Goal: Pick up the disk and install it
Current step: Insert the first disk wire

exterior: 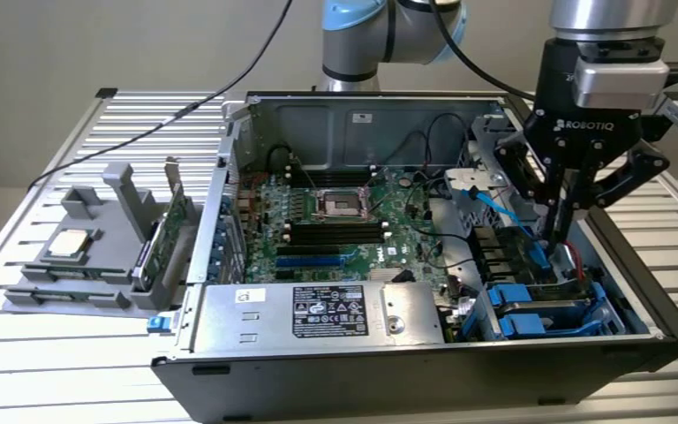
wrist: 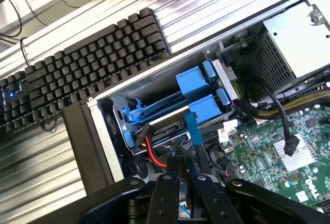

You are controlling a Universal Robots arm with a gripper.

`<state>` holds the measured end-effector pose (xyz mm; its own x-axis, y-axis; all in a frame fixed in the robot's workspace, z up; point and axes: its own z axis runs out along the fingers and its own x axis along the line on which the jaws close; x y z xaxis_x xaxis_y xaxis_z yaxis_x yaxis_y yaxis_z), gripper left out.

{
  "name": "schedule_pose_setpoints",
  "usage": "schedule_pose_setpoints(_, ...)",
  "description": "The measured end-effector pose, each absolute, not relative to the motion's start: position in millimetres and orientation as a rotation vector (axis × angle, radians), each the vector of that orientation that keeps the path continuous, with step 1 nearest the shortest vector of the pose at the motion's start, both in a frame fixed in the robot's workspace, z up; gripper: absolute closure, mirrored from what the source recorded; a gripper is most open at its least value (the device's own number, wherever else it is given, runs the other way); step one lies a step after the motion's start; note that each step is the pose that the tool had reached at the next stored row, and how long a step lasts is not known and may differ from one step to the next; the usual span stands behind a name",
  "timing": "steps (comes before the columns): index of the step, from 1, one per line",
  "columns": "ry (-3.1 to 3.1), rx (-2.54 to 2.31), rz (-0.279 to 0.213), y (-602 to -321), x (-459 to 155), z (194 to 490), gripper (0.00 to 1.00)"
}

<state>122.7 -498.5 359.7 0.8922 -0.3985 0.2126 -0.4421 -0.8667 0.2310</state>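
Jaws nearly closed at drive bay [wrist: 154, 87] | slatted metal table [exterior: 80, 371] | keyboard [wrist: 82, 74] beside case [exterior: 433, 389]

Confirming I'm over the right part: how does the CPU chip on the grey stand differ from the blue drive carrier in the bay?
The CPU chip is small, square and silver; the blue drive carrier is larger and rectangular. The chip rests on the grey stand outside the computer case, at the exterior view's left; the carrier sits inside the case at its right, below the gripper. The chip lies flat; the carrier stands on edge.
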Motion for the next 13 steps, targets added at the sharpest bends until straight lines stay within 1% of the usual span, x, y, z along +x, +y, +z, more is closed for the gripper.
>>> schedule_pose_setpoints(10, -0.611, 2.754, 0.239, -497.5, 122.9, 358.9, 0.84)
schedule_pose_setpoints(12, -0.610, 2.754, 0.239, -497.5, 122.9, 358.8, 0.82)
schedule_pose_setpoints(13, -0.610, 2.754, 0.239, -497.5, 122.9, 358.7, 0.76)
